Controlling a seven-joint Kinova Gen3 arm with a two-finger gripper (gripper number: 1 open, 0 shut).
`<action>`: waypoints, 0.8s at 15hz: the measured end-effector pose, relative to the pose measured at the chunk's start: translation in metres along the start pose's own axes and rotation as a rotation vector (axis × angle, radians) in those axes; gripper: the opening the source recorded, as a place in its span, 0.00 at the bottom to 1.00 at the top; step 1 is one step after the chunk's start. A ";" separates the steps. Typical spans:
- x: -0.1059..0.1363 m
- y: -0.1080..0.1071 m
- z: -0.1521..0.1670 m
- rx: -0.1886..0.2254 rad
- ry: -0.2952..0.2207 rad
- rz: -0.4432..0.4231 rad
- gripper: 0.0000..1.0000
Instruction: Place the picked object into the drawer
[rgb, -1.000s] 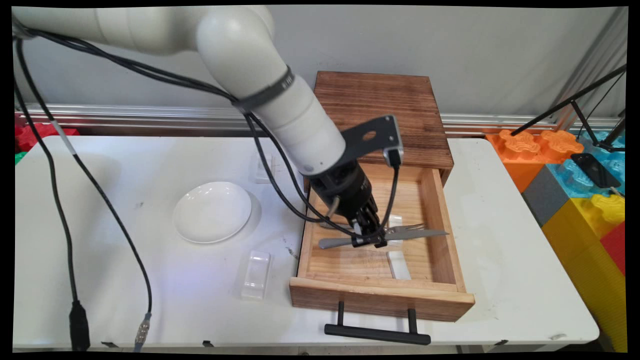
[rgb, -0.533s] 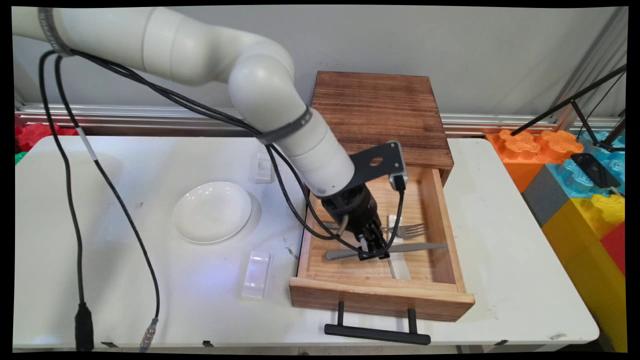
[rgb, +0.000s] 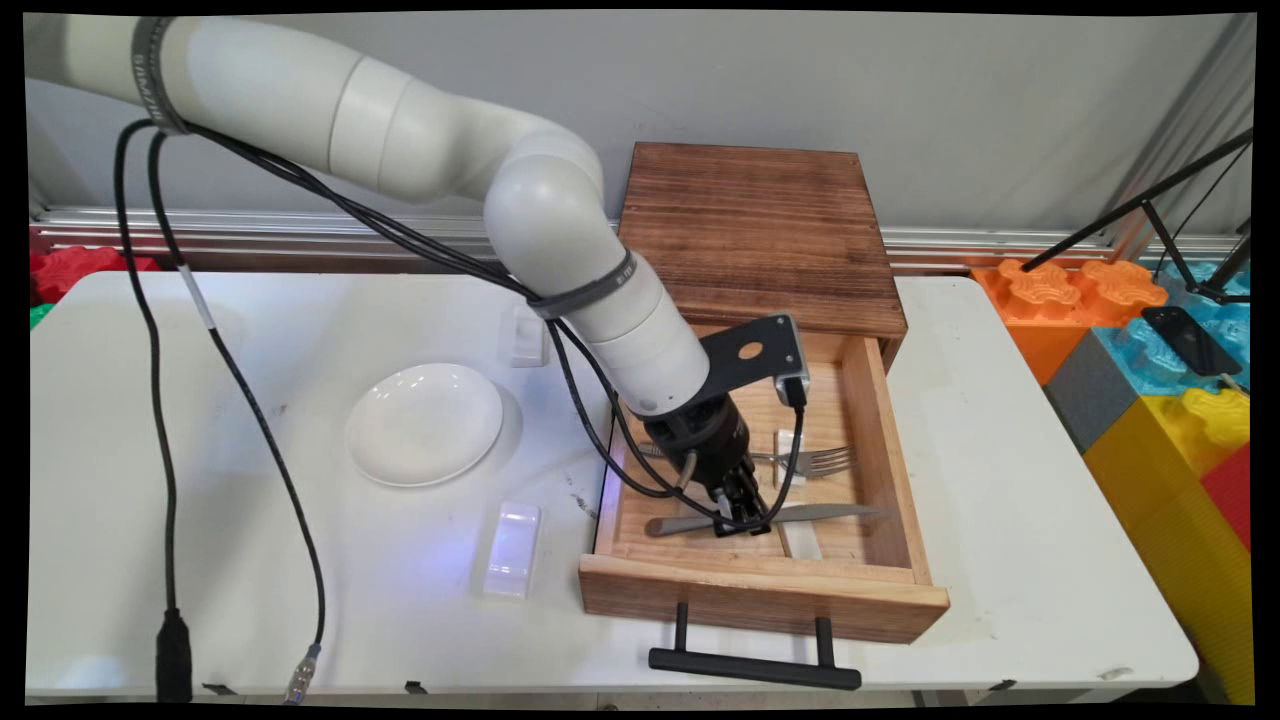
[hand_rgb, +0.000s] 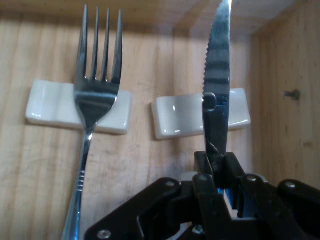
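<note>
My gripper (rgb: 742, 524) is down inside the open wooden drawer (rgb: 880, 440), shut on a steel knife (rgb: 820, 514) by its middle. The knife lies level across the drawer, its serrated blade (hand_rgb: 218, 70) pointing right over a white ceramic rest (rgb: 800, 540). In the hand view the knife sits just above that rest (hand_rgb: 177, 115), and whether it touches it cannot be told. A fork (rgb: 825, 460) lies further back in the drawer with its neck on a second white rest (hand_rgb: 47, 102); in the hand view the fork (hand_rgb: 95, 90) is left of the knife.
The drawer pulls out of a dark wooden cabinet (rgb: 760, 220) and has a black handle (rgb: 755, 665) at the front. A white plate (rgb: 424, 422) and two more white rests (rgb: 512, 548) (rgb: 527, 335) lie on the table left of the drawer. Black cables hang at left.
My gripper has come down and toward the drawer's front with the knife, from above the fork's level to low over the front rest. The fork has not moved.
</note>
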 end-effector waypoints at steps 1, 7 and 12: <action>-0.001 -0.001 0.003 -0.003 -0.002 -0.006 0.00; -0.003 -0.006 0.013 -0.022 -0.008 -0.032 0.00; -0.005 -0.010 0.012 -0.024 -0.005 -0.041 1.00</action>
